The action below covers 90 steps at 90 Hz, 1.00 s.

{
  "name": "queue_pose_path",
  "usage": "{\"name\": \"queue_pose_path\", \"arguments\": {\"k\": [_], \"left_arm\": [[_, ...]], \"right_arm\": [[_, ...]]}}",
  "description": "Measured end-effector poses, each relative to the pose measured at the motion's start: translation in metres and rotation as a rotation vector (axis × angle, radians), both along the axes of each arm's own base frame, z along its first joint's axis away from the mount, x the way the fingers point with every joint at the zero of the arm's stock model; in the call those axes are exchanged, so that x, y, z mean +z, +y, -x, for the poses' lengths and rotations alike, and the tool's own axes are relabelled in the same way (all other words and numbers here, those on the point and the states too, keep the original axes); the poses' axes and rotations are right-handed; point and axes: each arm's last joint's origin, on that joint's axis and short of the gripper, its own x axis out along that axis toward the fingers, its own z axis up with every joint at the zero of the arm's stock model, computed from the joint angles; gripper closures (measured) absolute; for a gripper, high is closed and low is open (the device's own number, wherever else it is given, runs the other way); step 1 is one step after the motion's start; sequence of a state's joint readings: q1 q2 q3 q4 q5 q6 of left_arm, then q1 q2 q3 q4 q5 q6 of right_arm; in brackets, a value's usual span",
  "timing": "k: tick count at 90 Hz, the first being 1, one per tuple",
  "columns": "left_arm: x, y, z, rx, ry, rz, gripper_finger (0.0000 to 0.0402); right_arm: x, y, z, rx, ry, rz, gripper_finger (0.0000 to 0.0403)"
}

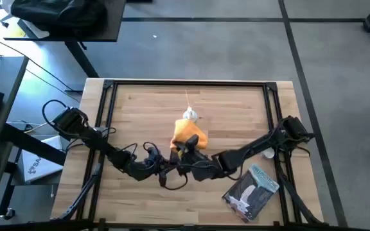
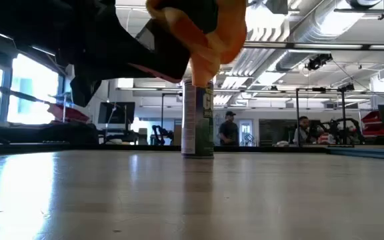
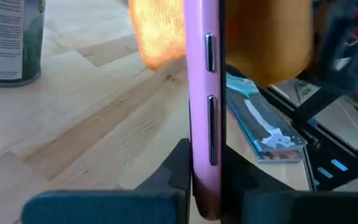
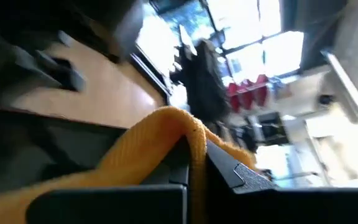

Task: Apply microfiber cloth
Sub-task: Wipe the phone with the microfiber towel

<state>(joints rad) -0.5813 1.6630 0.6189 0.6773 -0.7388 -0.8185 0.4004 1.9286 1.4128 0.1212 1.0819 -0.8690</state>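
The left gripper [image 1: 166, 160] is clamped on a phone [image 3: 205, 106], its 2 fingers [image 3: 173, 171] pressing the flat faces so the pink edge with its side buttons stands upright between them. Just beyond that gripper, against the phone's upper part, hangs the cloth [image 1: 190, 135], orange-yellow and bunched. A can [image 3: 10, 40] stands on the table [image 1: 146, 115] past the cloth, and a packet [image 3: 260, 124] lies flat off to the phone's far side.

The right gripper [image 1: 186, 154] meets the left one near the table's middle and grips the cloth; in its wrist view the fabric [image 4: 148, 146] is folded over and pinched between its fingers [image 4: 238, 171]. The cloth seems to touch the phone's face, though the contact itself is blurred. From table height, the cloth [image 2: 209, 33] is lifted clear of the wood, in front of the can [image 2: 197, 120].
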Motion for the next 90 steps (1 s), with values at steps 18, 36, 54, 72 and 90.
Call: {"name": "queue_pose_path", "arguments": {"k": [18,36,54,72,90], "left_arm": [[0.001,-0.001,0.000,-0.009,-0.004,-0.004,0.0385],[0.003,-0.001,0.000,-0.008,-0.025,0.000,0.0385],[0.003,-0.001,0.000,-0.003,-0.029,0.004,0.0385],[0.003,-0.001,0.000,0.000,-0.029,0.007,0.0385],[0.004,-0.001,-0.001,0.003,-0.036,0.011,0.0385]], "right_arm": [[0.010,-0.001,0.008,-0.057,0.029,0.065,0.0403],[0.020,0.007,0.020,-0.051,-0.012,0.009,0.0403],[0.027,0.017,0.030,-0.102,-0.034,0.042,0.0403],[0.035,0.025,0.036,0.057,-0.068,-0.107,0.0403],[0.021,0.014,0.025,0.100,-0.063,-0.253,0.0403]]}}
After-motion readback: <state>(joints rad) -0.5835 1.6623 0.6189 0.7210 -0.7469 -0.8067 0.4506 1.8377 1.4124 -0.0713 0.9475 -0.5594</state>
